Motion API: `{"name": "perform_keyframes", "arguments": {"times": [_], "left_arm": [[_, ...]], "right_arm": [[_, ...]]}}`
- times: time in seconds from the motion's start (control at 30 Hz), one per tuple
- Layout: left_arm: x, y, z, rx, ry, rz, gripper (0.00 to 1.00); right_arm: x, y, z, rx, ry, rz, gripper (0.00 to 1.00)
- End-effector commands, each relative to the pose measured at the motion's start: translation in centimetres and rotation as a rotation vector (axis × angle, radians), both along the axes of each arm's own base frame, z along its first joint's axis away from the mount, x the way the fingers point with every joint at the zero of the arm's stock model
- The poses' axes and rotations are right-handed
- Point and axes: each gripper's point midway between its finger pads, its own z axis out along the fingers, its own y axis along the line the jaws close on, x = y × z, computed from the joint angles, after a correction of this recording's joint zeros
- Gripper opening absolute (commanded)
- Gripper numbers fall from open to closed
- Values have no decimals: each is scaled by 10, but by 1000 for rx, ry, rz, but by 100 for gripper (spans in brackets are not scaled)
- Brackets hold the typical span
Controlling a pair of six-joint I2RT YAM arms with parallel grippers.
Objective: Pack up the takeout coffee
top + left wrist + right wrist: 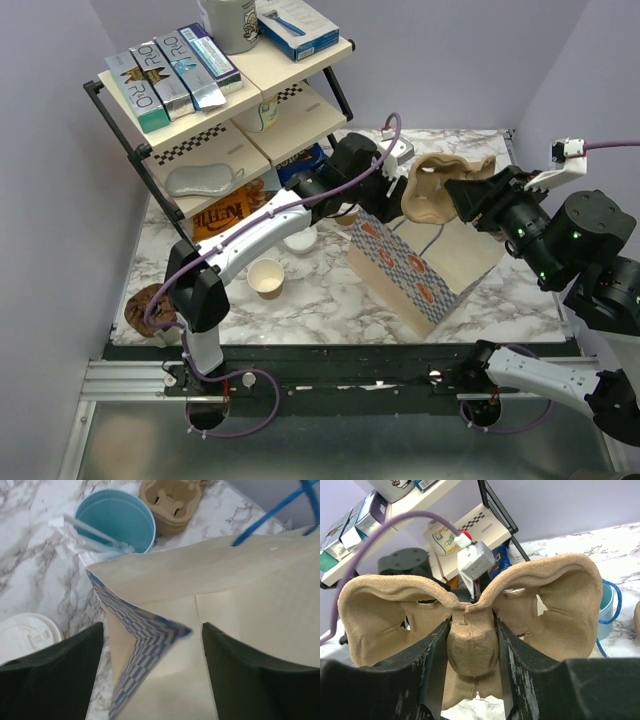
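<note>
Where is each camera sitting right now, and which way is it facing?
Top external: above and behind the bases, looking down on the table, shelf and paper bag; left arm and right arm show.
Left wrist: on the left gripper, looking down at the bag's top edge, blue cup and white lid; its open jaws show.
Right wrist: on the right gripper, facing the shelf; its jaws show, shut on the cup carrier.
Shared: top and left wrist see the bag; top and right wrist see carrier and shelf.
</note>
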Motion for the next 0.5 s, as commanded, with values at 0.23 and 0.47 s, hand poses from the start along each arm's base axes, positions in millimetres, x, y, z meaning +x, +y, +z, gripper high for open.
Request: {"name": "perform_keyframes", "arguments": {"times": [0.23,0.47], "left_arm": [[-13,48,-10,27,78,368,28],[-45,87,-21,4,216,658,12]], "right_arm": [[-7,6,0,43,0,50,49],[-24,33,-5,100,62,207,49]]}}
